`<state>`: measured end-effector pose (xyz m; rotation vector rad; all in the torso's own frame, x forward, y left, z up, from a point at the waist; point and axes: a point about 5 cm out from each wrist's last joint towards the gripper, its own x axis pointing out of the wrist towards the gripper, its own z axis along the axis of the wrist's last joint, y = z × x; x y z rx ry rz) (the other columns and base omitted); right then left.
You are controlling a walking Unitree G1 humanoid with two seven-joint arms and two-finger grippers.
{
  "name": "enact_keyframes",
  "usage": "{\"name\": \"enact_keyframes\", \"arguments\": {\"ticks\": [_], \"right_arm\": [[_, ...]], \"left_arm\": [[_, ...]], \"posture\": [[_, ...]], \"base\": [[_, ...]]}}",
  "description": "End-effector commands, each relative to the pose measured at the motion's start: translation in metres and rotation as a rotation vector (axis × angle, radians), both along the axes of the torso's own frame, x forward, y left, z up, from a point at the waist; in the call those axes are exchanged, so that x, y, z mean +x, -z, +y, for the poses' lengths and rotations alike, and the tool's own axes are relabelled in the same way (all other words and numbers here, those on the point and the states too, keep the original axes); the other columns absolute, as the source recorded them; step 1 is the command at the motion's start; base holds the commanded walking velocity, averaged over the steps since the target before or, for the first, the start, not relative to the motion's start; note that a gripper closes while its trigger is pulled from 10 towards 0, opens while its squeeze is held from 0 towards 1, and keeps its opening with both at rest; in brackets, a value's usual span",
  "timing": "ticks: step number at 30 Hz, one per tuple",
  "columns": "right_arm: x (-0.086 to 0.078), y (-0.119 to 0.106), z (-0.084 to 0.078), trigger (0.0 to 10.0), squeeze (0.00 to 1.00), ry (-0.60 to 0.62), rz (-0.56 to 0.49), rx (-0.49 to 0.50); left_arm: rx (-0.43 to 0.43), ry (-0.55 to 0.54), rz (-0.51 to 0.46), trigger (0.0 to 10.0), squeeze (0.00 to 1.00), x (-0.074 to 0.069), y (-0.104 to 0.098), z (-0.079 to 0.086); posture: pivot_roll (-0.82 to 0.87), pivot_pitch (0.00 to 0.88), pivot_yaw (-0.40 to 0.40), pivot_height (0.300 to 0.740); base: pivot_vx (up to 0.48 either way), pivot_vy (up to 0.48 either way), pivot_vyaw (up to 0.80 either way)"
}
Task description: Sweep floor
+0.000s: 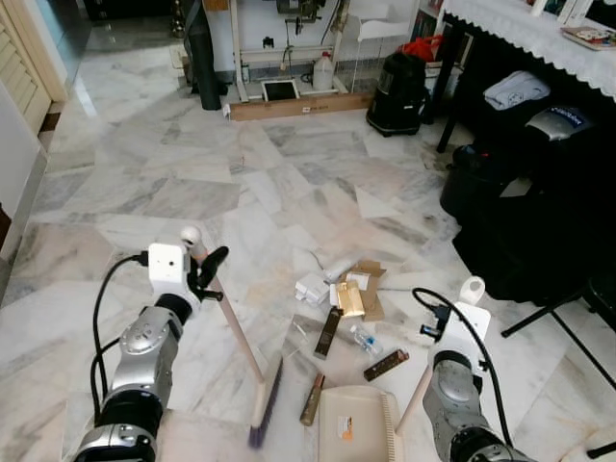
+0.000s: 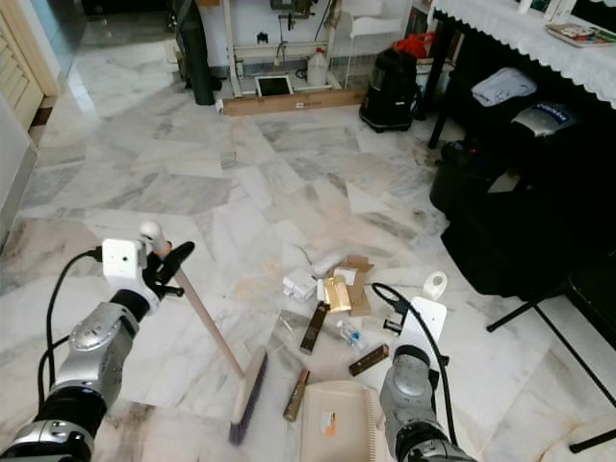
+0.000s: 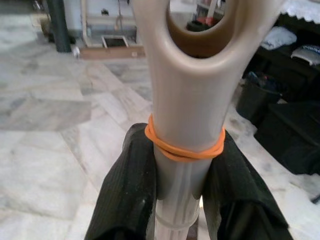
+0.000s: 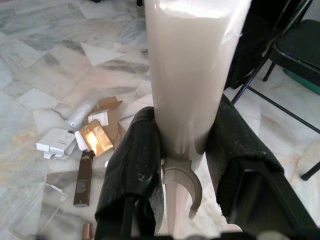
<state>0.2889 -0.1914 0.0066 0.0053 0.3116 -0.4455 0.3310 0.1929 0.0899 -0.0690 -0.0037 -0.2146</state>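
Presently, step in hand: gathering litter into the pan.

- Left gripper [image 1: 205, 272], left of frame centre: fingers pinching the broom [image 1: 252, 366] handle near its top; brush head rests on the marble floor [image 1: 173, 183], lower centre.
- Right gripper [image 4: 186, 150], lower right: fingers clamped on the dustpan [image 1: 358, 423] handle; pan lies flat at bottom centre.
- Litter [image 1: 345, 300], boxes and wrappers: centre, just above the pan.

Next move, judged: swing the brush behind the litter and draw it toward the pan mouth.

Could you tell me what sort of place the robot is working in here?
Probably a lived-in home's utility or work room: a marble floor, a black vacuum cleaner by the wall, and a table with a white lace cloth.
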Motion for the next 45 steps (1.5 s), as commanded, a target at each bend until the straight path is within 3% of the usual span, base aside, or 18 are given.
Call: {"name": "enact_keyframes", "arguments": {"ticks": [1,16,21,22,30,40,45], "right_arm": [[-0.003,0.002,-0.002,10.0,0.00,-0.001,0.009,-0.012],[-0.008,0.006,-0.005,10.0,0.00,0.012,0.015,-0.025],[-0.008,0.006,-0.004,10.0,0.00,0.011,0.017,-0.024],[-0.008,0.006,-0.003,10.0,0.00,0.010,0.019,-0.021],[-0.006,0.005,-0.002,10.0,0.00,0.008,0.018,-0.011],[-0.004,0.004,0.001,10.0,0.00,0.011,0.018,0.005],[-0.003,0.004,0.001,10.0,0.00,0.013,0.017,0.014]], "left_arm": [[-0.006,0.011,-0.022,10.0,0.00,0.003,-0.003,-0.006],[-0.024,0.069,0.088,10.0,0.00,0.000,0.020,-0.023],[-0.082,0.106,0.141,10.0,0.00,-0.003,0.028,-0.025],[-0.145,0.102,0.162,10.0,0.00,-0.002,0.028,-0.021],[-0.238,0.087,0.125,10.0,0.00,0.006,0.012,-0.001],[-0.166,0.094,0.006,10.0,0.00,0.011,-0.016,0.014],[-0.148,0.105,-0.110,10.0,0.00,0.011,-0.043,0.018]], "posture": [[0.07,0.043,-0.033,0.740],[0.05,0.052,-0.030,0.740],[0.05,0.051,-0.029,0.740],[0.05,0.046,-0.029,0.740],[0.06,0.031,-0.026,0.740],[0.08,0.028,-0.025,0.740],[0.08,0.027,-0.026,0.740]], "base": [[0.000,0.000,0.00],[0.000,0.000,0.00],[0.000,0.000,0.00],[0.000,0.000,0.00],[0.000,0.000,0.00],[0.000,0.000,0.00],[0.000,0.000,0.00]]}}
